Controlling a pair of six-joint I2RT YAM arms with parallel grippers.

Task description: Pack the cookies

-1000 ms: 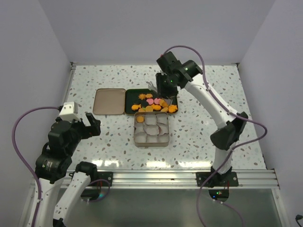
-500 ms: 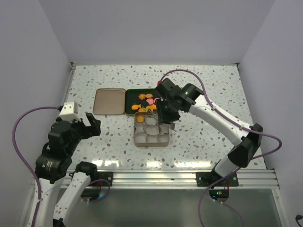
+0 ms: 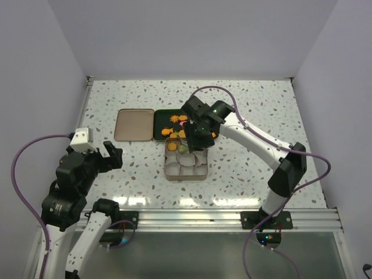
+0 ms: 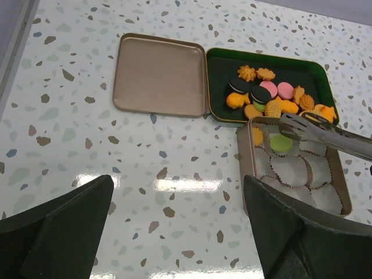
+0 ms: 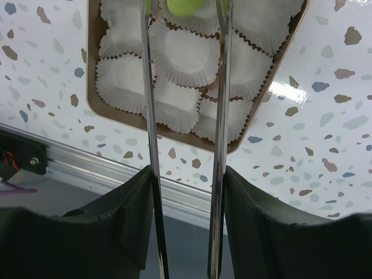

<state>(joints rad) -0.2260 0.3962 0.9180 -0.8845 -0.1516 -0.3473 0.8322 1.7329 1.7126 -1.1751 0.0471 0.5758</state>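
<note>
Over the tan tin, we see the right gripper gripping metal tongs, 1 green cookie in a paper cup; an orange cookie is also in the tin, remaining cookies are in the green tray. Left gripper spread wide.

Right arm stretched forward-left, right gripper angled down, left gripper parted, raised.

White terrazzo tabletop with grey, brown and blue-green flecks. Plain pale lavender-grey walls on far, left and right sides. Aluminium rail along near table edge. Darker reflective floor strip below rail. Glossy surface shows bright overhead-light glare patches.
</note>
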